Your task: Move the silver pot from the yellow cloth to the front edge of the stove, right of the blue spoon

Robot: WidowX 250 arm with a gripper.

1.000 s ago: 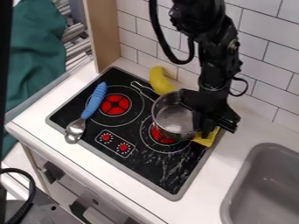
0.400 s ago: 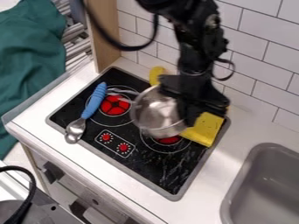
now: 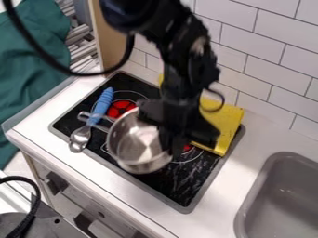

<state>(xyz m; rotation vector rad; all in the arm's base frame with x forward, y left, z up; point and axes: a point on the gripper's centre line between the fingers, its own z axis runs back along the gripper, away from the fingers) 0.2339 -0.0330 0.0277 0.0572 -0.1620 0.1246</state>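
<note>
**White surface under a tiled wall: metal pot held by its rim**

The white surface (image 3: 245, 153) meets a tiled wall (image 3: 273, 69) along its back edge, with a grey sink (image 3: 292, 204) toward its right end. Left of the sink, a black stovetop (image 3: 168, 183) is set in. The metal pot (image 3: 133, 144) is over it, a little nearer the surface's front edge than its back, its handle crossing above the blue-handled spoon (image 3: 104, 102). A yellow cloth (image 3: 227, 123) lies toward the back edge, just beside the gripper (image 3: 168, 145).

The fingers look closed on the pot's rim, on the side facing the sink. Whether its base clears the stovetop is hard to tell.

The pot should handle as stiff, fairly light and hard to damage, but its smooth wall is likely slippery. Held at one side, its weight would make it swing or tip. The rim suits a firm pinch; the handle offers another hold, with more leverage to resist.
</note>
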